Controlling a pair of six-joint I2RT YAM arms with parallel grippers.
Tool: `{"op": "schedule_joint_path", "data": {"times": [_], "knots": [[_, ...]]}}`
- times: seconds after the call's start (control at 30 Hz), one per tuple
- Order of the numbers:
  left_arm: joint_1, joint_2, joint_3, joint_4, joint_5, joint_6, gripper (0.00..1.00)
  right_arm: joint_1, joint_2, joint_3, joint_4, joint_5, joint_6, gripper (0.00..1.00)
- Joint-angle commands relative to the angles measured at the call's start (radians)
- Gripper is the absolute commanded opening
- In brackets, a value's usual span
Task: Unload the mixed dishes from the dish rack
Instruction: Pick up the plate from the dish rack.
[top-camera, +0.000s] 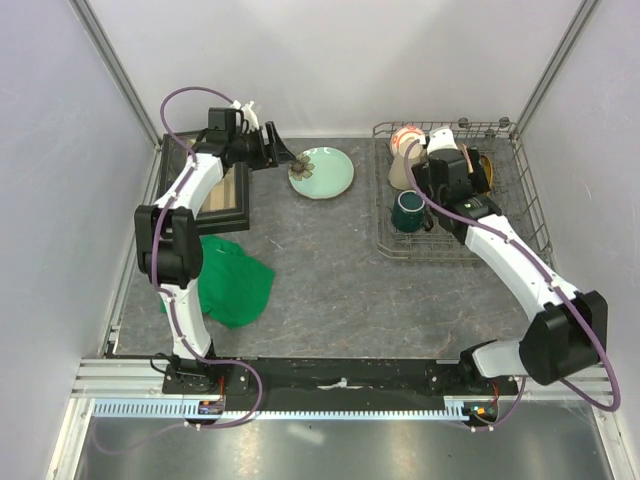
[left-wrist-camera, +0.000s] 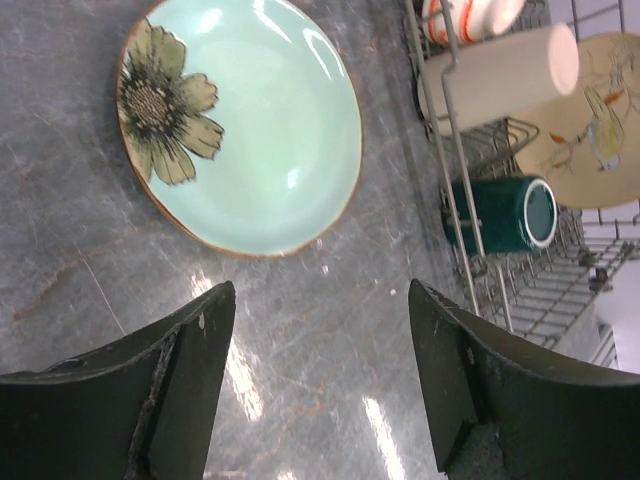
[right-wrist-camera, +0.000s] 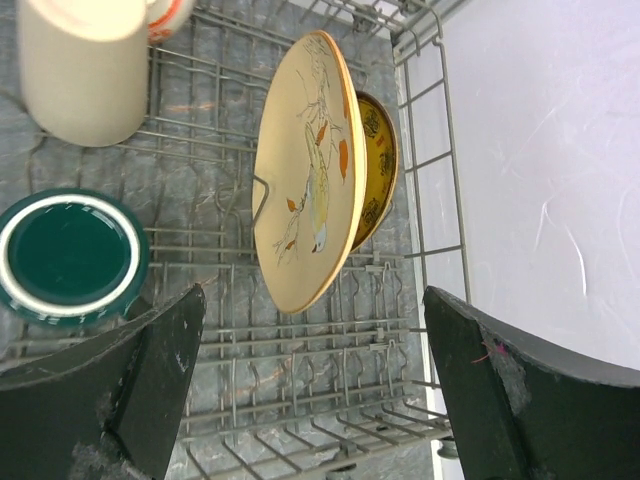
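Two grippers, both wide open, nothing held. Left gripper (left-wrist-camera: 320, 300) hovers above the grey marbled table (top-camera: 330, 270), close to a pale green round plate with a flower print (left-wrist-camera: 240, 125), which lies flat outside the grey wire dish rack (top-camera: 530, 200). Right gripper (right-wrist-camera: 312, 300) is over the rack, facing a tan round plate with a bird drawing (right-wrist-camera: 305, 170) standing on edge. A yellow-centred plate (right-wrist-camera: 380, 160) stands just behind it. Dark green mug (right-wrist-camera: 68, 255), beige handleless cup (right-wrist-camera: 85, 70) and red-and-white bowl (top-camera: 406, 138) are all in the rack. Crumpled green cloth (top-camera: 232, 280) lies by the left arm.

Mint flower-painted plate (left-wrist-camera: 250, 130), dark green mug (right-wrist-camera: 68, 255), tan bird-painted plate (right-wrist-camera: 300, 180), beige cup (right-wrist-camera: 80, 70)
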Motion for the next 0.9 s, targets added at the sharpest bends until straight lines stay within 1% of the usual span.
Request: {"op": "schedule_joint_path", "data": {"times": [0.0, 0.17, 0.37, 0.87], "knots": [[0.004, -0.086, -0.053, -0.05, 0.059, 0.103, 0.77, -0.039, 0.056, 0.08, 0.024, 0.03, 0.07, 0.98], [0.004, -0.149, -0.093, -0.058, 0.088, 0.135, 0.79, -0.091, 0.115, 0.108, 0.012, -0.006, 0.104, 0.98], [0.004, -0.186, -0.131, -0.056, 0.098, 0.172, 0.81, -0.138, 0.175, 0.143, 0.01, -0.042, 0.122, 0.98], [0.004, -0.201, -0.176, -0.032, 0.133, 0.192, 0.81, -0.261, 0.322, 0.198, 0.001, -0.22, 0.182, 0.97]]}}
